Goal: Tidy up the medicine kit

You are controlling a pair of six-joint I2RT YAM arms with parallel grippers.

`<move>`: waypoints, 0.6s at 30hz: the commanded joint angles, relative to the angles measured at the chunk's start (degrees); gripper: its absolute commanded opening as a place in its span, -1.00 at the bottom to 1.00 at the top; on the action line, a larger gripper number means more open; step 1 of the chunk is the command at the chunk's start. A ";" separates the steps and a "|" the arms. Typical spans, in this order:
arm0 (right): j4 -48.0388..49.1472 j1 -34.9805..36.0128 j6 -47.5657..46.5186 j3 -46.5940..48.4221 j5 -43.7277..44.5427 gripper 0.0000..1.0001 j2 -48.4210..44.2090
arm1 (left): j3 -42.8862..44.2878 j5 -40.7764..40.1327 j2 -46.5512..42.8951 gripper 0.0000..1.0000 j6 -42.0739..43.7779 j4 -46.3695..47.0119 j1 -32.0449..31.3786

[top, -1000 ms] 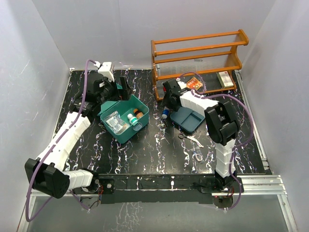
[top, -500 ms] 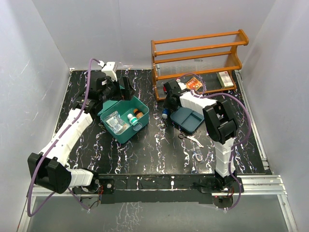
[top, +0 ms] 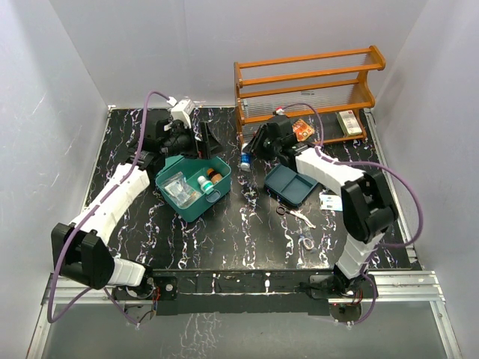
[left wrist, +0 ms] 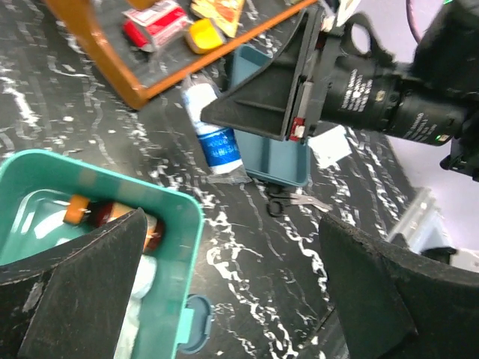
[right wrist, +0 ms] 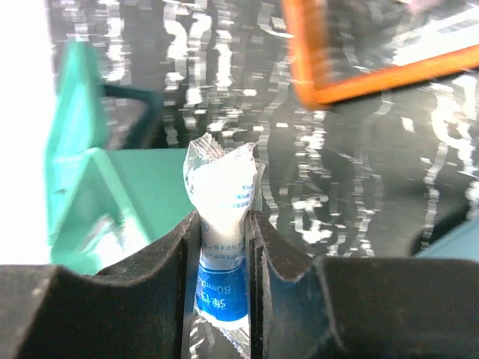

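we see the open medicine kit (top: pixel 191 212) holding a clear packet (top: pixel 174 187) and two bottles (top: pixel 215 177); right gripper (right wrist: pixel 222 228) clamps a blue-labelled wrapped tube (right wrist: pixel 222 179), print unreadable; left gripper (top: pixel 198 143) gapes empty.

On the black, white-veined marble tabletop (top: pixel 247 232), an orange wooden rack (top: pixel 307 58) stands at 1 o'clock. A dark blue-teal shallow plastic tray (top: pixel 288 183) lies at its 6 o'clock. Small metal scissors (top: pixel 293 215) sit at the tray's 6 o'clock and a white paper card (top: pixel 329 200) at its 4 o'clock.

On the blue label (right wrist: pixel 218 290) of the wrapped bottle (right wrist: pixel 222 202) right of the medicine kit (top: pixel 197 212), white print starts "80ml", the rest unreadable
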 commanded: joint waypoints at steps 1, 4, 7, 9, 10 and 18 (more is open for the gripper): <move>15.84 -0.12 1.14 -3.17 -11.41 -0.49 -7.68 | -2.73 11.82 0.13 0.91 -6.51 9.92 0.17; 21.89 -0.11 3.43 -5.28 -16.10 -0.49 -9.96 | -3.94 11.01 1.41 0.83 -12.20 13.37 0.17; 26.31 -0.08 4.89 -6.25 -19.72 -0.48 -11.26 | -4.46 8.87 2.34 0.74 -16.90 15.40 0.17; 28.69 -0.10 5.41 -6.25 -21.60 -0.48 -11.77 | -4.86 7.32 2.82 0.67 -20.27 16.72 0.17; 29.60 -0.09 5.58 -6.23 -22.47 -0.48 -11.98 | -5.04 7.37 3.12 0.64 -21.77 17.65 0.17; 33.98 -0.16 7.28 -5.49 -26.25 -0.47 -12.19 | -7.01 8.05 4.30 0.28 -27.61 23.20 0.17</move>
